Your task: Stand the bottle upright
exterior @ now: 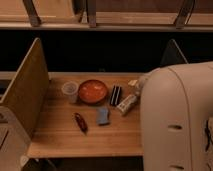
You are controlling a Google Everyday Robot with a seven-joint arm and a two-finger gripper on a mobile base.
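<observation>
The bottle (127, 103), slim and whitish-cream, lies on its side on the wooden table (60, 137), tilted, just right of the black ribbed block (116, 95). My gripper (135, 85) is at the end of the white arm (175, 120), just above and behind the bottle's far end, near the table's right edge. The arm's large white body fills the right side of the view and hides most of the gripper. Nothing shows as held.
A translucent plastic cup (69, 90) and an orange-red bowl (93, 91) stand left of the block. A small blue object (103, 115) and a dark red object (80, 121) lie nearer the front. Wooden side panels (27, 90) flank the table; a dark gap lies behind.
</observation>
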